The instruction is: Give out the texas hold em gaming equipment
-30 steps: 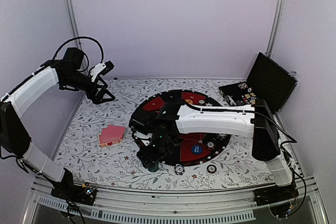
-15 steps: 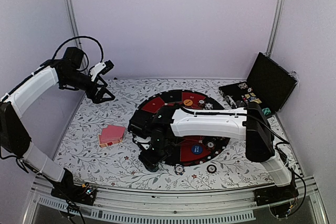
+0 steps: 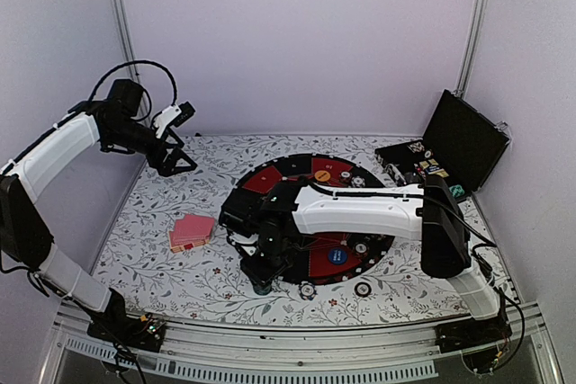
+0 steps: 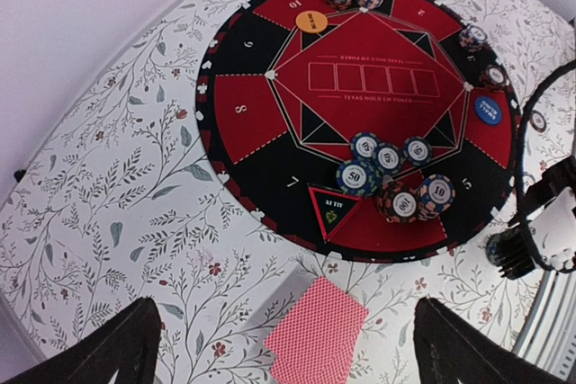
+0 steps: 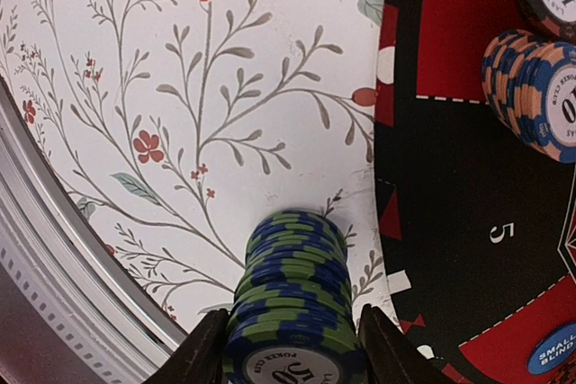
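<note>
1. The green-and-blue chip stack (image 5: 292, 267) stands on the flowered tablecloth (image 5: 180, 87). In the top view it sits just off the rim of the mat (image 3: 270, 177), at about 7 o'clock.
2. The right gripper (image 5: 292, 352) straddles the stack, with one finger close against each side. I cannot tell whether the fingers press on it firmly.
3. The left gripper (image 3: 175, 165) hangs high, out toward 10 o'clock. Its jaws are wide apart with nothing between them.
4. Each chip looks hard, stiff and not fragile. The column is only loose discs with smooth faces, so it probably shears or spills if it is tipped or pinched near the top alone.
5. The best hold is likely across the diameter on opposite edges. The fingers should cover the lower and middle chips so none stay behind, and the stack should be kept upright.
6. The playing cards (image 3: 192, 231) lie at 9 o'clock, just beside the mat. They look thin, bendy and prone to sliding.
</note>
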`<move>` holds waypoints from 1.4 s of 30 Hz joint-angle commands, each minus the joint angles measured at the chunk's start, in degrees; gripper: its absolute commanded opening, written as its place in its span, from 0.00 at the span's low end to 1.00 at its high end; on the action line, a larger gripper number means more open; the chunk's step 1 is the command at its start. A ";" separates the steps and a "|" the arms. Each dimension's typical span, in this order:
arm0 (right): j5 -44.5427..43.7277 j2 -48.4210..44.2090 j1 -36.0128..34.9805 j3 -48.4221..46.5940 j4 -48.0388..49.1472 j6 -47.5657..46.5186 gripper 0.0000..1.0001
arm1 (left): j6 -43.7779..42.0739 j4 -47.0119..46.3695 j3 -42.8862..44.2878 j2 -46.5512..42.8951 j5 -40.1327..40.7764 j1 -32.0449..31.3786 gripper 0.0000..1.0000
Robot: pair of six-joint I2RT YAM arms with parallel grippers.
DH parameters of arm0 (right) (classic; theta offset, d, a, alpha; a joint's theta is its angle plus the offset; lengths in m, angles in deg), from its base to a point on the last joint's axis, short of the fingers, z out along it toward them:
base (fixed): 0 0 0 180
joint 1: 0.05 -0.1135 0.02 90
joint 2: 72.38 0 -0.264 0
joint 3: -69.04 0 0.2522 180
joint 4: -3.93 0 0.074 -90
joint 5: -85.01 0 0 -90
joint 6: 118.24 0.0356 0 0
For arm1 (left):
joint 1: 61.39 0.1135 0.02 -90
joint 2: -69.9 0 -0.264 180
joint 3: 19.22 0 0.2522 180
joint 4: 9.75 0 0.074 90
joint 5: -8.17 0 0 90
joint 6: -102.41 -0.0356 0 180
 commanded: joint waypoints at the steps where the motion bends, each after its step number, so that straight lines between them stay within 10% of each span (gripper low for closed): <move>1: -0.59 1.07 -0.31 -1.16 -0.48 -0.34 0.49 | -0.15 1.21 1.70 -1.28 0.02 0.14 1.00; 12: -2.45 -0.80 -0.15 -1.81 -0.53 0.36 0.14 | 0.11 1.29 2.01 -1.08 -0.23 0.18 1.00; 24: -3.23 -7.21 2.90 1.45 -0.97 2.73 0.11 | 0.20 1.36 2.23 -1.07 -0.34 0.11 1.00; 42: -2.32 -25.24 13.14 38.71 13.70 8.60 0.09 | 0.12 1.38 2.50 -0.67 -0.49 0.14 1.00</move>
